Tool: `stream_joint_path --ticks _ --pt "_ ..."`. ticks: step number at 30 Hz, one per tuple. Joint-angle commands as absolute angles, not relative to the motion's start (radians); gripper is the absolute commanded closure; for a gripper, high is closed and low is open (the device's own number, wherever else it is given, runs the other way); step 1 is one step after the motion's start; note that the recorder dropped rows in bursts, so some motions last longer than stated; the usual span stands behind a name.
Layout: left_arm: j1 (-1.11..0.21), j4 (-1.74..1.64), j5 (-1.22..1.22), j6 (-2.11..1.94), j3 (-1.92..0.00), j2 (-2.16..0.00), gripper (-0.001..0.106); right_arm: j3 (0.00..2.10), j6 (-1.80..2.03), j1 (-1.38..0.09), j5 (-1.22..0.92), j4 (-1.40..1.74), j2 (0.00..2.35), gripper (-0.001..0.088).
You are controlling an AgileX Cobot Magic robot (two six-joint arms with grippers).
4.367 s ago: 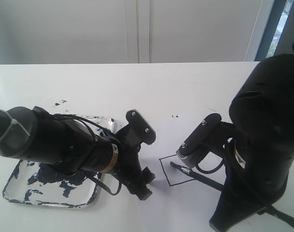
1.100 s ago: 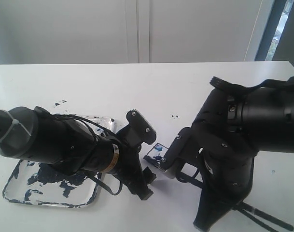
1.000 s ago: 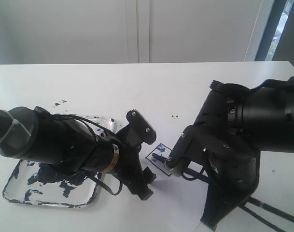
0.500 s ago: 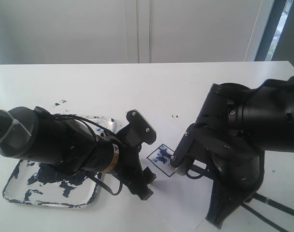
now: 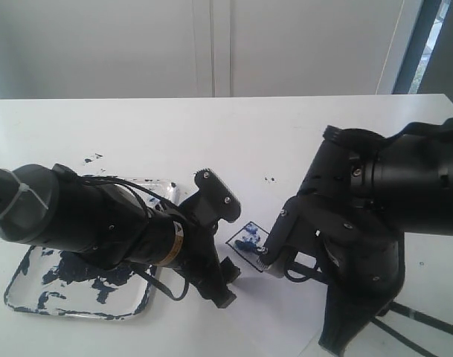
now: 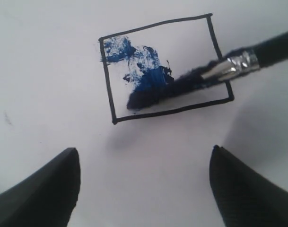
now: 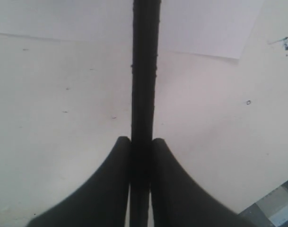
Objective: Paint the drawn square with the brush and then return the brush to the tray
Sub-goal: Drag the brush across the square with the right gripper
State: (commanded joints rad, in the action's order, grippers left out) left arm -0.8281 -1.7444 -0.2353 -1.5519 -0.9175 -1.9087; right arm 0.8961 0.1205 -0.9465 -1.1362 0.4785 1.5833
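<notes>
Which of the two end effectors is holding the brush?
The right end effector, gripping the brush by its handle; the left end effector hangs open and empty near the drawn square.

1. Shows the tray [image 5: 18, 290] at lower left on the white table [image 5: 137, 126], blotched blue-black (partly under the left arm [image 5: 85, 216]).
2. Shows the drawn square [image 5: 246, 239] between the arms, daubed blue inside, right edge hidden by the right arm [image 5: 375, 193].
3. Shows dark specks [image 5: 88, 158] beyond the tray.
</notes>
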Motion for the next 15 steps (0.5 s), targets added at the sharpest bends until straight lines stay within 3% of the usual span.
stream_joint_path --ticks 15 --pt "-0.828 -1.744 -0.235 -1.554 -0.917 -1.909 0.027 0.894 0.136 -1.007 -1.221 0.685 1.589 0.0868"
